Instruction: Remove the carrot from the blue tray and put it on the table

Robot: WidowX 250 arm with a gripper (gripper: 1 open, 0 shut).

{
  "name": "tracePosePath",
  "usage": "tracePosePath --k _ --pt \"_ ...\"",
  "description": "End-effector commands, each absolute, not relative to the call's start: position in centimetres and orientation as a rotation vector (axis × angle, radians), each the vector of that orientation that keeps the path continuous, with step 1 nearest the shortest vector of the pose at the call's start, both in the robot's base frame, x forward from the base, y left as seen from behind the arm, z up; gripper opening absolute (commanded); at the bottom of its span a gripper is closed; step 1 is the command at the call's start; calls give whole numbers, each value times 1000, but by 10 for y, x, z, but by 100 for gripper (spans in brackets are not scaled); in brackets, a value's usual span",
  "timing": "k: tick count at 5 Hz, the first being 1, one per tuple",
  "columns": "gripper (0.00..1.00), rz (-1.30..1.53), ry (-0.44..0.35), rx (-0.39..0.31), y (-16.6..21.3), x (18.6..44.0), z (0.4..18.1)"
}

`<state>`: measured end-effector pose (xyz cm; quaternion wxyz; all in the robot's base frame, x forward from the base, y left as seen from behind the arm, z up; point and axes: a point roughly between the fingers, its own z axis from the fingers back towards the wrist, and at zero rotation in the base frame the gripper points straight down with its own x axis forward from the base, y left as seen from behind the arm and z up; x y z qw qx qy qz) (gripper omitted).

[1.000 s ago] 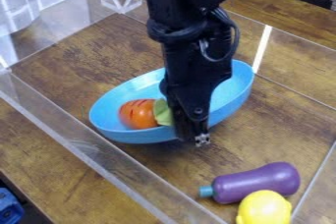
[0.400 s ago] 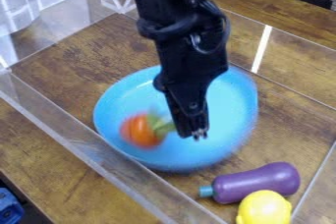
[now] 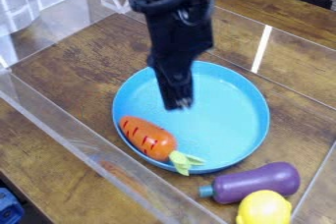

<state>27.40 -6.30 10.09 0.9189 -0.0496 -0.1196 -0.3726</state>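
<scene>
One stubby orange toy carrot (image 3: 148, 138) lay in the near-left part of the round bright-blue plastic tray (image 3: 243, 120) on the dark wood-grain surface (image 3: 79, 61). Above the tray's middle, the black end effector (image 3: 178, 98) hung closed and empty, apart from the carrot.

One carrot (image 3: 148, 138), one blue tray (image 3: 237, 105), one purple eggplant (image 3: 257, 182), one yellow lemon (image 3: 266, 209). One black robot arm (image 3: 171, 22) with a single gripper (image 3: 178, 98). One wooden table (image 3: 79, 66), clear plastic walls (image 3: 53, 130).
</scene>
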Motion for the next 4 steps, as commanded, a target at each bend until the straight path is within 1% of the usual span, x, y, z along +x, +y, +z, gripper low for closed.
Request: tracePosePath --k 1,2,3,4 --pt "0 -778 -273 -84 -49 288 112" --pt "0 -808 -257 -76 -46 289 111" --pt "100 -823 -258 -85 -49 288 104" --pt "100 -844 -257 -92 -51 287 96"
